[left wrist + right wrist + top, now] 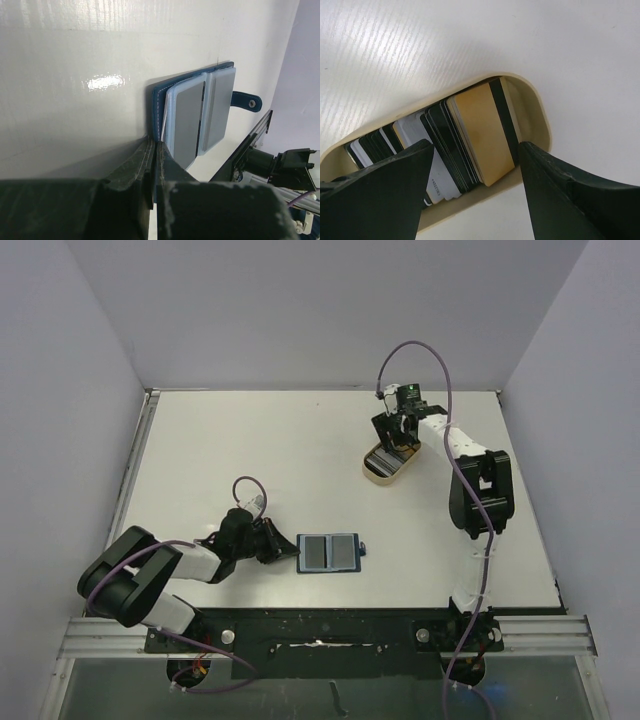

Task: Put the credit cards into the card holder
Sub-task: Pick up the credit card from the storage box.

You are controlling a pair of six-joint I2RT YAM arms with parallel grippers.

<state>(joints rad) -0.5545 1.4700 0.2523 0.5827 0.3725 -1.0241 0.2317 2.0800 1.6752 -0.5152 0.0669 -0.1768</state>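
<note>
The card holder [330, 552] lies open on the table, navy outside and pale blue inside, with a grey panel on each half. It also shows in the left wrist view [200, 112]. My left gripper [284, 549] is shut on its left edge, fingers pressed together [155, 150]. The credit cards [450, 140] stand packed on edge in a tan oval dish [380, 473]; they are black and pale, with a tan one with a black stripe [482, 132] in front. My right gripper [401, 436] is open just above the dish, its fingers [545, 180] on either side of the stack [475, 152].
The dish's rim [537, 117] curves round the cards near the right finger. The wallet's strap with a snap [247, 101] sticks out on its right side. The black rail [320, 625] runs along the table's near edge. Grey walls enclose the table.
</note>
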